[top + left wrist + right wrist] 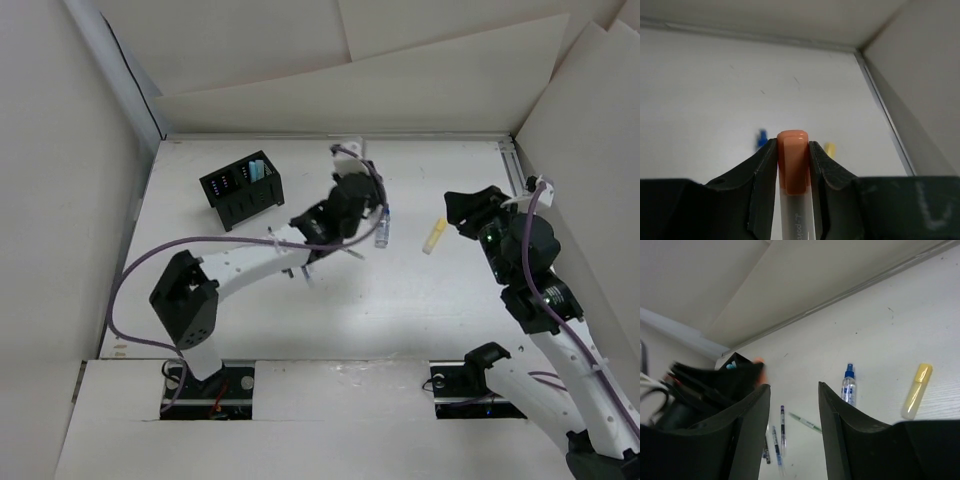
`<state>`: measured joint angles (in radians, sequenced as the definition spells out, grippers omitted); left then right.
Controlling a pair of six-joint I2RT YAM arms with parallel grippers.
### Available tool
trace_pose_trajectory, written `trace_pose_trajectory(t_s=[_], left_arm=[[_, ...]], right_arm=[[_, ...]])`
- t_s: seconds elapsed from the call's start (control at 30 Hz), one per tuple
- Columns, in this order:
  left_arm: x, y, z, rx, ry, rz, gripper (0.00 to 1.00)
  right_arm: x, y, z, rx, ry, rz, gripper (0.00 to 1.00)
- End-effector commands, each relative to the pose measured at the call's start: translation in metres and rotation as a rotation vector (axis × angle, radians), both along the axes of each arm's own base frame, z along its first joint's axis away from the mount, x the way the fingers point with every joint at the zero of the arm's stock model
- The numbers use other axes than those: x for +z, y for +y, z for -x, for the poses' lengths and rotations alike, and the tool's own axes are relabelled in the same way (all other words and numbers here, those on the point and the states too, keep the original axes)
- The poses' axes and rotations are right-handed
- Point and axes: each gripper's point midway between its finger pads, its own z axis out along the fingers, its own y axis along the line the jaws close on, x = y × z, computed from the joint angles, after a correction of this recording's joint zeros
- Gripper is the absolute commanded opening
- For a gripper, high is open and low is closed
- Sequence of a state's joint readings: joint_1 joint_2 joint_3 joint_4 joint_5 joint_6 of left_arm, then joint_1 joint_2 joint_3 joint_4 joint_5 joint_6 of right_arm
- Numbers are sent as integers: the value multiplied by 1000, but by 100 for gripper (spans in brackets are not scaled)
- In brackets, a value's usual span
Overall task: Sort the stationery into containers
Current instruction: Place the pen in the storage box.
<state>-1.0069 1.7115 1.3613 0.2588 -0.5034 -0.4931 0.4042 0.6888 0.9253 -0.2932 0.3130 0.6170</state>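
Orange-capped and pale in the barrel, the marker is clamped between the two fingers of the left pincer, its cap tip about level with the fingertips. That pincer hangs over the middle of the table, to the right of the black organiser box, which stands toward the far left corner.

Just right of the pincer lies the blue-capped clear tube. Farther right is the yellow stick, apart from the tube. Several slim pens lie loose on the table beside the left arm.

The right pincer is partly open with nothing between its fingers, near the yellow stick and close to the right wall. Cardboard walls close the left, far and right edges. The widest stretch of white tabletop lies on the near side, toward the arms' bases.
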Motion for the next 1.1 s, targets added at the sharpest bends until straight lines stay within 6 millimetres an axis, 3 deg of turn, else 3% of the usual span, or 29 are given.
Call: trace_pose_trajectory(t_s=[0.0,0.03,0.07,0.13,0.17,0.27,0.3,0.4,0.53,1.07], left_arm=[[16,102,-77,324,-61,-23,2],[24,144,-111,430,-67,-18,2],[18,160,-126,451,-59,-20,2],[30,195,-151,521,-79,5,2],[27,228,-168,582,-76,-9,2],[30,269,-194,688,-85,-62,3],[28,292,-201,739,-81,-104,3],[25,322,-212,829,-98,-184,3],[16,338,-221,898,-109,-288,3],[-5,355,-227,980,-156,-468,3]], right_arm=[[3,5,-8,15,-29,1,49],[-4,8,-12,24,-16,6,49],[-4,8,-12,24,-16,6,49],[-13,11,-17,25,5,15,49],[-13,11,-17,25,5,15,49],[-13,9,-18,15,5,15,49],[-13,9,-18,15,5,15,49],[-17,12,-20,26,12,18,49],[-15,16,-20,46,4,13,49],[-13,13,-14,46,-17,14,49]])
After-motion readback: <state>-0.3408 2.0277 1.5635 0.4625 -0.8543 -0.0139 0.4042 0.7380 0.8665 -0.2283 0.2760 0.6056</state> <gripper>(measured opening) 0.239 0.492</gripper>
